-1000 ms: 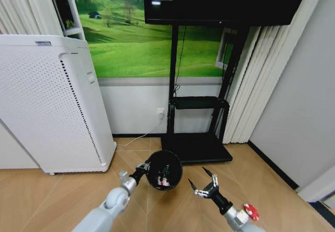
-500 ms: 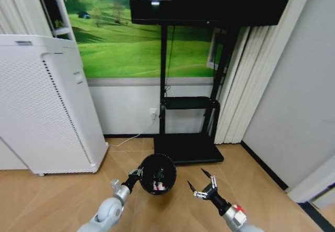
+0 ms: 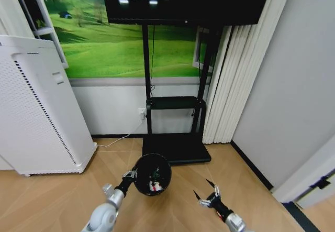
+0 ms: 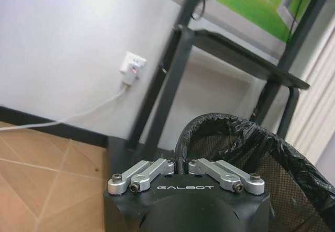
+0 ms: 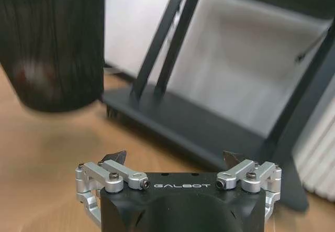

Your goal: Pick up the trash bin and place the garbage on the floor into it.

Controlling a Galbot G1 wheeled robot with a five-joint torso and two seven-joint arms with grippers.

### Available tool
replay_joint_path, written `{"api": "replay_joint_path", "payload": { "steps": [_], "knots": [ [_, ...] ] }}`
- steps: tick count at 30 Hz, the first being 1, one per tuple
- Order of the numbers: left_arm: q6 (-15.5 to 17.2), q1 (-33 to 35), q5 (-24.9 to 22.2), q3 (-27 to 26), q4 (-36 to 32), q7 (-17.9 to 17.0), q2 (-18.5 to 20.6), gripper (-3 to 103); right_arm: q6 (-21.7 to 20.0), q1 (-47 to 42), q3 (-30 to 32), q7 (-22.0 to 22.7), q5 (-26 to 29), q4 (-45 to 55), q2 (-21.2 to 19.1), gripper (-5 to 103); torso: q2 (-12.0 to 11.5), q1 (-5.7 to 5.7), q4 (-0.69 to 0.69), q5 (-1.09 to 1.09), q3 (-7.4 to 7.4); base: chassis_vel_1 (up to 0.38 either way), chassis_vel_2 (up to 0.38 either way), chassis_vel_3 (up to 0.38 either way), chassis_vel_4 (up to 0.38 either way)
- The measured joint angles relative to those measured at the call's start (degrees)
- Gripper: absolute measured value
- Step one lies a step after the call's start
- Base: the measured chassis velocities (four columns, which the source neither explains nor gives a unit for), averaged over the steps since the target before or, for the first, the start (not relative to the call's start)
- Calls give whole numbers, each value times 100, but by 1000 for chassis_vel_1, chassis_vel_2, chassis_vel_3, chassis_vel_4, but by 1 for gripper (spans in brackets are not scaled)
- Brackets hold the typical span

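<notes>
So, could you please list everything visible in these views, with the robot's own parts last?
trash bin: one, black, lined with a black bag, held off the floor at its rim.
garbage: small red and white pieces, number unclear, inside the bin.
floor: tan wooden parquet.
air appliance: one, white, perforated, at the robot's left.
screen: one, black, on a black stand against the wall.
wall socket: one, white, with a white cable.
meadow mural: one, green, behind the stand.
curtain: one, white, right of the stand.
left gripper: shut on the bin's rim.
right gripper: open, empty, above the floor right of the bin.
</notes>
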Motion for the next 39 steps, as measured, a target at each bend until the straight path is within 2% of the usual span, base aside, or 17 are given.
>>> {"api": "replay_joint_path", "payload": {
  "steps": [7,22,35,39],
  "knots": [
    [-58,381,2,-382,-231,60,61,7,-39,107,107,169,-51,-739,1,100,0,0,-1,0,0,14,3,-11,-13],
    [-125,755,30,-940,-364,91,11,7,-194,417,54,64,-72,-2019,51,100,0,0,-1,1,0,0,0,0,0],
    [-139,827,2,-992,-444,97,16,7,-318,954,3,382,-372,-2702,74,101,0,0,-1,-1,0,0,0,0,0],
    [-139,812,0,-973,-442,94,18,7,-410,982,12,441,-409,-2773,58,96,0,0,-2,-1,0,0,0,0,0]
  ]
}}
